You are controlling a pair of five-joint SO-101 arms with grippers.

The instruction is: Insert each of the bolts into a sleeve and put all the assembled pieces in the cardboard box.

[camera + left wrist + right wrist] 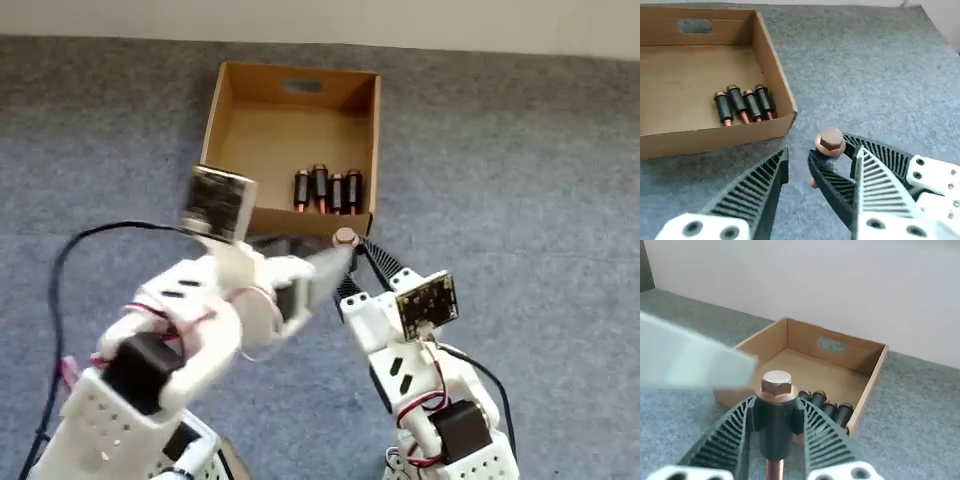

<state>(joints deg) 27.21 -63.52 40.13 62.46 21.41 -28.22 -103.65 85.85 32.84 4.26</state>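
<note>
My right gripper [776, 412] is shut on a black sleeve [774, 427] with a copper bolt [776, 385] through it, hex head up and shaft end poking out below. It holds this piece [345, 238] just in front of the cardboard box [215, 120]. My left gripper [822, 152] stands open close beside it, its black finger [757, 192] on one side and its white finger [875, 185] on the other, touching nothing. Several assembled pieces [327, 190] lie side by side in the box against its near wall [715, 137].
Grey carpet [520, 180] covers the table all round the box. Both arm bases sit near the front edge, the left arm [170, 340] bulky and its black cable [60, 270] looping to the left. A pale wall [840, 285] stands behind the box.
</note>
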